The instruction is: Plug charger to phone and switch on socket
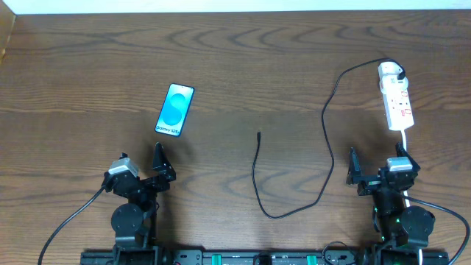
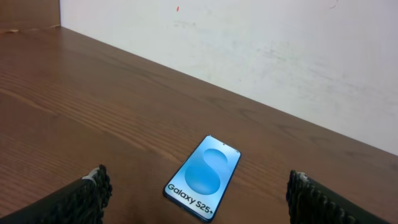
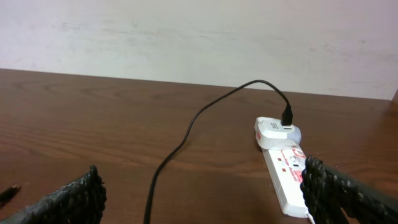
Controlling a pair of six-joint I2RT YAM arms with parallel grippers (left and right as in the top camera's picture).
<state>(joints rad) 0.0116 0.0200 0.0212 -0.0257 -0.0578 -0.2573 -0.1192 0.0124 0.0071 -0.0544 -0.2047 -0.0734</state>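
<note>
There is 1 phone, 1 charger and 1 socket on the desk. The phone lies face up on the left. The socket lies far right. The charger runs from it, and its tip lies apart from the phone. The 2 tools, left and right, are spread wide and hold nothing.

Robotics lab or test bench, by the look. Bare wood-grain table set against a plain, scuffed white wall. Left arm and right arm, small and black, are mounted on a rail at the table's near edge. Laid out like test props, well apart: phone, and power strip with black cable plugged in.
</note>
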